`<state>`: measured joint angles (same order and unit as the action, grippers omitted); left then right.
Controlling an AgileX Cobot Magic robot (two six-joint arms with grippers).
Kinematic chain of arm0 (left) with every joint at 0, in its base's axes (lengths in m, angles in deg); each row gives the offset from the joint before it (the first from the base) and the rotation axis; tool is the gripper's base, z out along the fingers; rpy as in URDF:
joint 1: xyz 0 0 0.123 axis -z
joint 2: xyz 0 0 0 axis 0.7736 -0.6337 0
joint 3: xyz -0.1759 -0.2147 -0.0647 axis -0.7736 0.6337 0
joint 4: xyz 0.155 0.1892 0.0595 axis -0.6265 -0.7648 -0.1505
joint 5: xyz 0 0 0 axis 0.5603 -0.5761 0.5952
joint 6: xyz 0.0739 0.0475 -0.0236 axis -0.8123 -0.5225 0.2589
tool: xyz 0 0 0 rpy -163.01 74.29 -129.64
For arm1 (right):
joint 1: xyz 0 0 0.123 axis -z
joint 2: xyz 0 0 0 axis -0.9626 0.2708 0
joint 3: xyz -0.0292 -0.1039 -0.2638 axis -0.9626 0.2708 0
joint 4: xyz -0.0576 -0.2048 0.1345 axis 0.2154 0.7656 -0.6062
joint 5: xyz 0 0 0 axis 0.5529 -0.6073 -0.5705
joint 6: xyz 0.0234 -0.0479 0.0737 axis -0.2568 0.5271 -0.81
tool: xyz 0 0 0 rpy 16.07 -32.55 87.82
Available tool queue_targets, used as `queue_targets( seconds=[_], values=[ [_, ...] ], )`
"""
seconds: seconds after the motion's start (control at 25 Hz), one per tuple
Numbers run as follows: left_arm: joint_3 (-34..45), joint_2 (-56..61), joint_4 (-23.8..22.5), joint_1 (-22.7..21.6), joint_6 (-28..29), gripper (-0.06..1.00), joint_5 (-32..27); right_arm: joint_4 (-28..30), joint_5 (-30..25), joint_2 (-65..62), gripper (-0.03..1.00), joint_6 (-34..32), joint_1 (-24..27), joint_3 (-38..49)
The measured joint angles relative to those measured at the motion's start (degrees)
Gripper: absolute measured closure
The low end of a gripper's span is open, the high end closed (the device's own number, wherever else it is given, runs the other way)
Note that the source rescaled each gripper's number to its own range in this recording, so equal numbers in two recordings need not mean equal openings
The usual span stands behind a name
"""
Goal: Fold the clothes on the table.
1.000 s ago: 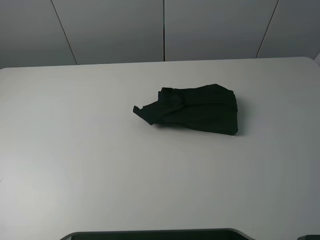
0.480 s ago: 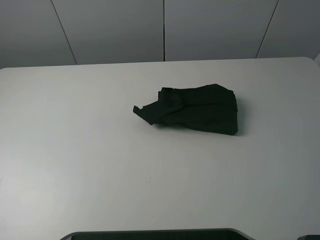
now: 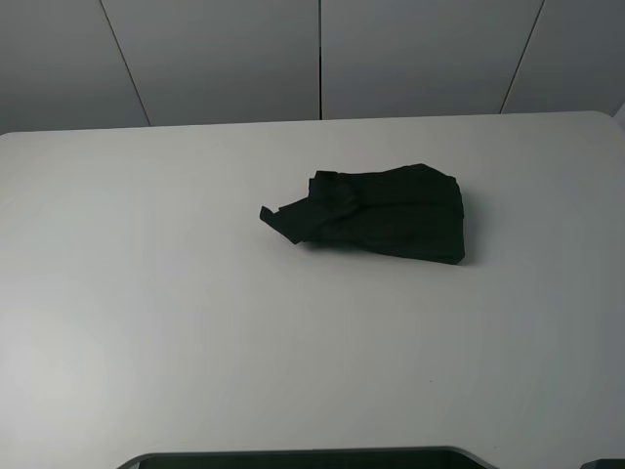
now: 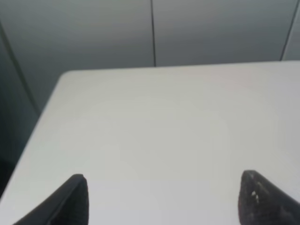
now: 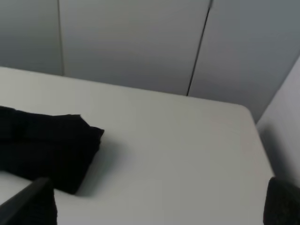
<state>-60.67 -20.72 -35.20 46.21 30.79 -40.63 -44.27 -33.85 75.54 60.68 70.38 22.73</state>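
Note:
The black T-shirt [image 3: 386,215] lies in a compact folded bundle on the white table [image 3: 146,293], a little right of centre and toward the back. A small flap sticks out at its left end. Its printed characters are hidden. Neither gripper shows in the exterior high view. In the left wrist view my left gripper [image 4: 164,201] is open and empty over bare table [image 4: 154,117], and the shirt is out of that view. In the right wrist view my right gripper [image 5: 157,206] is open and empty, with the shirt [image 5: 47,145] ahead of one finger, apart from it.
Grey wall panels [image 3: 322,59] stand behind the table's far edge. A rounded table corner [image 4: 65,75] shows in the left wrist view and another [image 5: 248,112] in the right wrist view. A dark ledge [image 3: 293,459] runs along the near edge.

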Motion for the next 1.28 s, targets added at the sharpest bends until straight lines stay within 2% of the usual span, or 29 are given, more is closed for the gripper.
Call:
queue_targets(
  seconds=[0.2, 0.52, 1.28],
  values=[
    [6.49, -0.10, 1.17, 2.95, 0.56, -0.06, 0.06, -0.83, 2.85, 0.00, 0.01, -1.00, 0.00, 9.03],
    [13.41, -0.10, 1.45, 3.59, 0.66, -0.06, 6.81, -0.83, 3.79, -0.04, 0.01, -2.33, 0.00, 10.03],
    [14.07, -0.18, 1.08, 3.59, 1.98, -0.06, 7.84, -0.69, 3.92, -0.04, 0.01, -3.61, 0.00, 10.03]
  ],
)
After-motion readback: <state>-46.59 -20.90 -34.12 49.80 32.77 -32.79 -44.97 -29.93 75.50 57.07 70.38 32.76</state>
